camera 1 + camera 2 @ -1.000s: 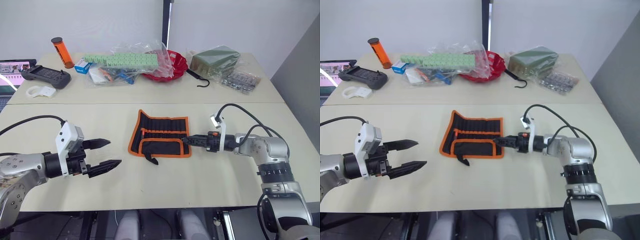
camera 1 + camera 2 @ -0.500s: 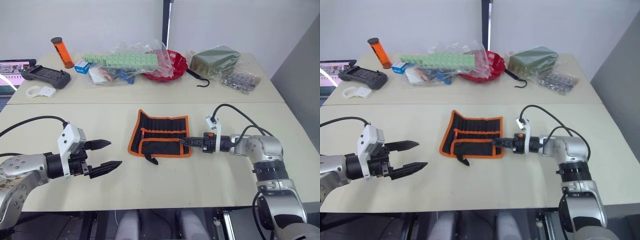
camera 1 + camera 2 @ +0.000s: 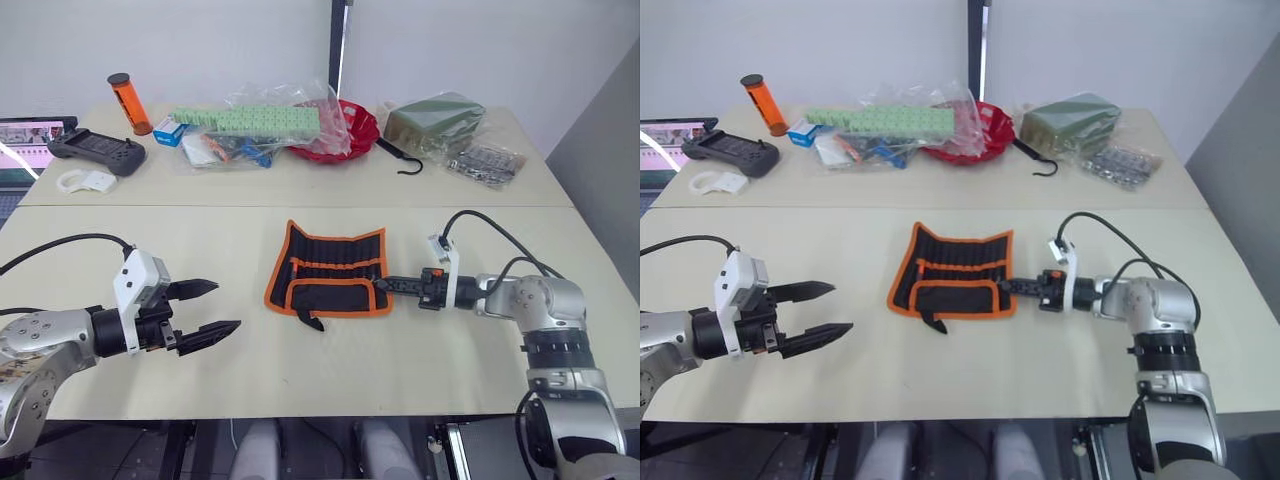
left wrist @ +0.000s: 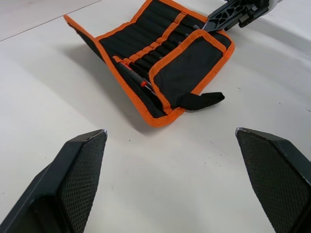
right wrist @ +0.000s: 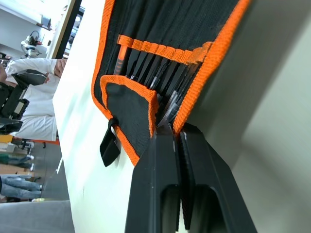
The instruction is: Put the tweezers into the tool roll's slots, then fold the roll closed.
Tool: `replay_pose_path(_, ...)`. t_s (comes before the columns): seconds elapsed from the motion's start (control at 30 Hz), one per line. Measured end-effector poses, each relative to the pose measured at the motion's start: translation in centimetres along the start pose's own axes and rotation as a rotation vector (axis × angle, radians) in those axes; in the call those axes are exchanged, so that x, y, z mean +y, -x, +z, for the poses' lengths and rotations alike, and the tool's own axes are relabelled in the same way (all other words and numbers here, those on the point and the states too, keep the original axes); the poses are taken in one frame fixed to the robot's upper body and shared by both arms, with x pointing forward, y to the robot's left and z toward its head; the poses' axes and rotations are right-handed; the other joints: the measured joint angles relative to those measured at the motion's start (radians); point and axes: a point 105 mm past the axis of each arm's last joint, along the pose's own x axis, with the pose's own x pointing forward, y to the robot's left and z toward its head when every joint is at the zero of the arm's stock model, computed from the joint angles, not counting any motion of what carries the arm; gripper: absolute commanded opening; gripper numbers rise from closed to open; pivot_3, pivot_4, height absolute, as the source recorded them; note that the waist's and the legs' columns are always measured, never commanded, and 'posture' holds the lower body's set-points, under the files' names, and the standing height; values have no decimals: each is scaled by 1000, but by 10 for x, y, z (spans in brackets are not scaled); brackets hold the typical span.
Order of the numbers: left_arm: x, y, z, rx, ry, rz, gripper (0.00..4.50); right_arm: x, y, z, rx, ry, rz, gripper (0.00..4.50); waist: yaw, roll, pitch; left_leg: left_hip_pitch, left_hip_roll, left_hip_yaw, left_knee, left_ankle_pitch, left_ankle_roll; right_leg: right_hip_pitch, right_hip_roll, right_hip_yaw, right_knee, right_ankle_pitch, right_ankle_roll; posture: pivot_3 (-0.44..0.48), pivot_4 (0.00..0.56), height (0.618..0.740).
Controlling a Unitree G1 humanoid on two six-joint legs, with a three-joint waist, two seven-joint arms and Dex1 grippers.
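At the start of the folding step, by the look of it: black fabric tool roll with bright orange edge binding (image 3: 328,270) lying open and flat near the middle of the near cream table (image 3: 420,370), lower flap turned up over the pockets, small black closing strap (image 4: 200,100) sticking out at the near edge. Narrow black sewn slots (image 4: 146,46) running side by side under an orange band, several dark slim tweezers (image 5: 167,80) already seated in them, plus one slender orange-handled tool (image 4: 132,76) at the far-left end; exact count of tweezers too hard to tell. Right black two-fingered gripper (image 3: 386,284) at the roll's right edge, fingers pressed nearly together, tips touching the orange binding and pinching the fabric edge itself. Left black two-fingered gripper (image 3: 212,309) well apart from the roll on its left side, jaws spread wide, holding nothing, hovering low over bare tabletop. No loose tweezers to be made out on the near table. Next, judging from this: lifting that right edge over toward the left to fold; calling for a steady grip on the binding, and likely the open left gripper brought in to pin the far side against sliding. Clutter on the far table (image 3: 150,190) not involved.
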Motion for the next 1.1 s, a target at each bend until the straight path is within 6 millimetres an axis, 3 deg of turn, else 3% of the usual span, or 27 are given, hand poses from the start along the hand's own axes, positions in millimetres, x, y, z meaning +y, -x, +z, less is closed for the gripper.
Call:
replay_pose_path(0.37, 3, -7, -4, -4, -4, -22, 4500, 4, 25, 8, 38, 122, -101, 82, -3, 0, 0, 0, 0, 0, 0, 0, 0, 0, 0, 0, 0, 0, 0, 0, 150, 740)
replay_pose_path(0.6, 1, -11, -7, -8, -8, -27, 4500, 27, 9, 11, 181, 304, -174, 82, -6, 1, 0, 0, 0, 0, 0, 0, 0, -1, 0, 0, 0, 0, 0, 0, 150, 740)
replay_pose_path(0.7, 0, -11, -8, -6, -5, -25, 4500, 41, 6, 20, 218, 290, -163, 82, -4, 1, 1, 0, 1, 0, 0, 0, 0, -1, 0, 0, 0, 0, 0, 0, 150, 740)
replay_pose_path(0.87, -1, -13, -11, -4, 3, -21, 4500, 58, -15, 33, 250, 226, -118, 82, -4, 1, 1, 0, 1, 0, 0, 0, 0, -1, 0, 0, 0, 0, 0, 0, 150, 740)
replay_pose_path(1.1, -1, -16, -11, 5, -10, -18, 4500, 60, -40, 16, 329, 186, -92, 82, -3, 1, 1, -3, 0, 0, 0, 0, 0, -3, 0, 0, 0, 0, 0, 0, 150, 740)
